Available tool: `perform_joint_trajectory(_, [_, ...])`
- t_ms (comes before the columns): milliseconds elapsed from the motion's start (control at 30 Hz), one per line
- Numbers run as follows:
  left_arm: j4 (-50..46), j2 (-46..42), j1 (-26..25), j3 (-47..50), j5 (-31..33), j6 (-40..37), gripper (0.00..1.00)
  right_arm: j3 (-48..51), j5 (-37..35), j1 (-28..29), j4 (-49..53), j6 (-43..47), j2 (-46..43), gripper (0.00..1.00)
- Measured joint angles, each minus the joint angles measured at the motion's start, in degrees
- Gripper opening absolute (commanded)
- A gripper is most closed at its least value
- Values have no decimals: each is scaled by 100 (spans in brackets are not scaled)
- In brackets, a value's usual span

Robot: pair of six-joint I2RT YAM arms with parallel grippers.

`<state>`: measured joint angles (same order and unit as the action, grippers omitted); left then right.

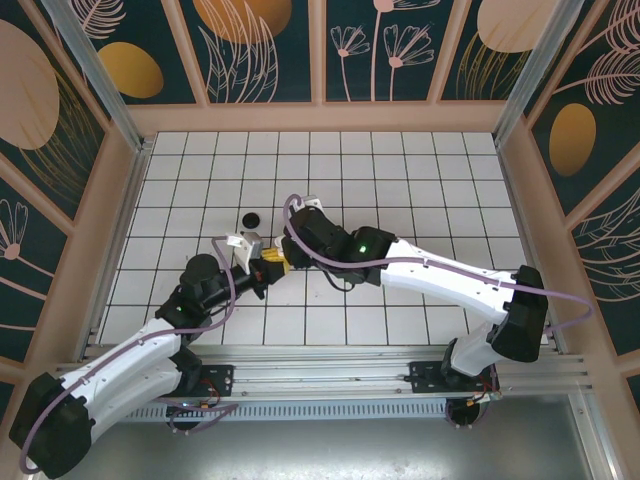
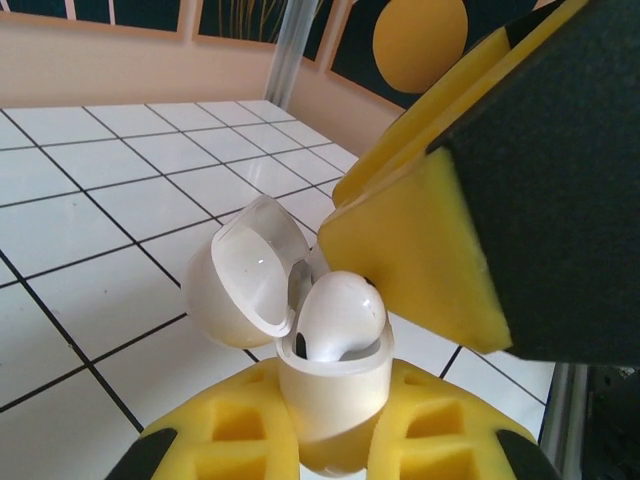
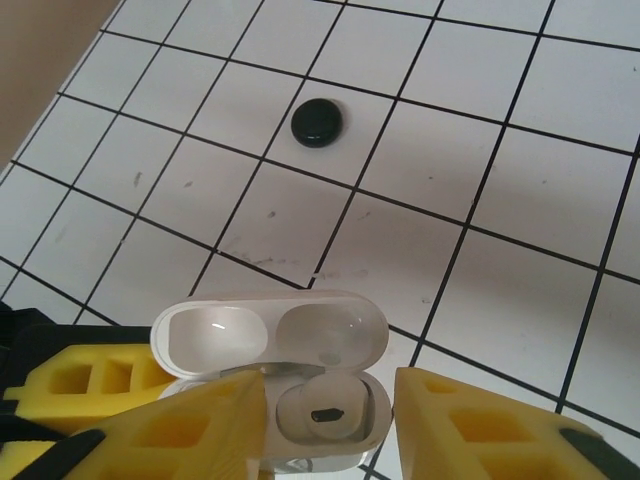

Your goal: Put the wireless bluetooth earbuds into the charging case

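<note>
Left gripper [image 2: 335, 445] pinches the open charging case [image 2: 248, 285] — right gripper [image 3: 325, 410] spread over a half-hidden white earbud [image 2: 340, 315].

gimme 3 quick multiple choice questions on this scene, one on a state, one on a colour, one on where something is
1. The lid of the charging case is:
a) open
b) shut
c) missing

2. The earbud seated in the case is:
a) black
b) yellow
c) white

3. The small black object lies:
a) inside the case
b) on a table tile, apart from the case
c) on top of the lid

Answers:
1 a, since the lid is tipped back on its hinge and its hollow inside faces out.
2 c, since a glossy white dome sits in its slot.
3 b, since it rests alone on a white tile beyond the case, touching nothing else.
</note>
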<state>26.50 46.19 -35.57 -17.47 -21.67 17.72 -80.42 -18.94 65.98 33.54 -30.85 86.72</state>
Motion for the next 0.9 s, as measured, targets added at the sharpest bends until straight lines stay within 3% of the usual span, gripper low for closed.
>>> perform_joint_trajectory(467, [293,-96,15,0,-365,-4,0,-94,813,-411,-227,-142,-723,46])
perform_joint_trajectory(567, [356,-94,15,-4,-564,-4,0,-57,1156,-732,-391,-140,-1040,47])
perform_joint_trajectory(700, [457,-15,15,-74,-949,-4,0,315,2072,-1637,-789,-144,-1384,47])
perform_joint_trajectory(900, [765,195,15,-293,-1473,-4,0,809,3451,-2232,-1045,-175,-1290,27])
